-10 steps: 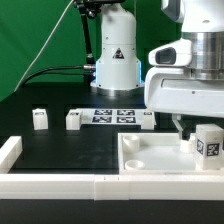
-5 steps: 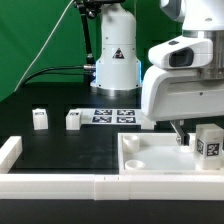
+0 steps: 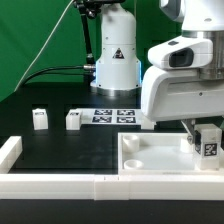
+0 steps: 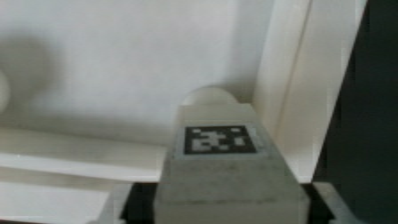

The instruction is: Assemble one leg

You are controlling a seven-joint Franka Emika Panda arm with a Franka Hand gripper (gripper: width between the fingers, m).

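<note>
gripper (image 3: 203,141) fingers clamped on the leg (image 3: 209,142), over white tray panel (image 3: 150,158) near its right edge

The arm is seen at the exterior view's right, where its large white wrist housing fills the upper right part of the picture. The gripper (image 3: 203,146) is pointed straight down under this housing. It is closed on the leg (image 3: 209,143), which is held upright between the fingers. In the wrist view, the dark fingers (image 4: 130,201) are seen pressed against both sides of the leg (image 4: 217,160).
</note>
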